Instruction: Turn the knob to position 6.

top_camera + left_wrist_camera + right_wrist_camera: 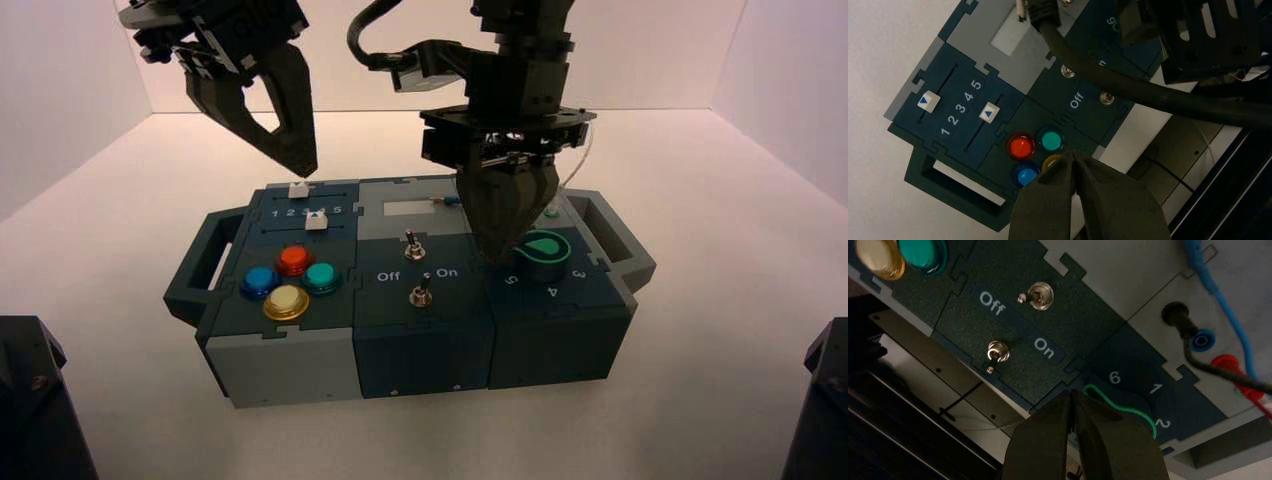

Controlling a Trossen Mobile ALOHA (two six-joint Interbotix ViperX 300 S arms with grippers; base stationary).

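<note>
1. The box (pixel 420 360) carries, on its front left, four round buttons: red (pixel 295 260), blue (pixel 260 281), green (pixel 321 277) and yellow (pixel 286 301).
2. Behind them, on the back left panel, are two sliders with white caps (pixel 299 189) (pixel 316 220) and the printed row "1 2 3 4 5" (pixel 961 108).
3. Two metal toggle switches (pixel 415 248) (pixel 421 294) stand on the front middle panel, just beside the knob's panel, with "Off" and "On" printed between them.
4. On the back right panel are a blue wire (pixel 1220 300), a black plug (pixel 1179 317) and a red plug (pixel 1230 367).
5. The left gripper (pixel 1073 152) hangs above the back left of the box, fingers together.
6. The right gripper (pixel 1073 392) is over the front right panel, beside the knob, its fingertips together; whether it touches the knob, I cannot tell. In the high view it hides the 6; in the right wrist view it covers much of the knob.
7. The knob (pixel 543 248) sits on the front right panel: dark green, bright green rim, light green teardrop top. Its pointed end lies near the digit 6 (pixel 1115 377); exact alignment is unclear.
</note>
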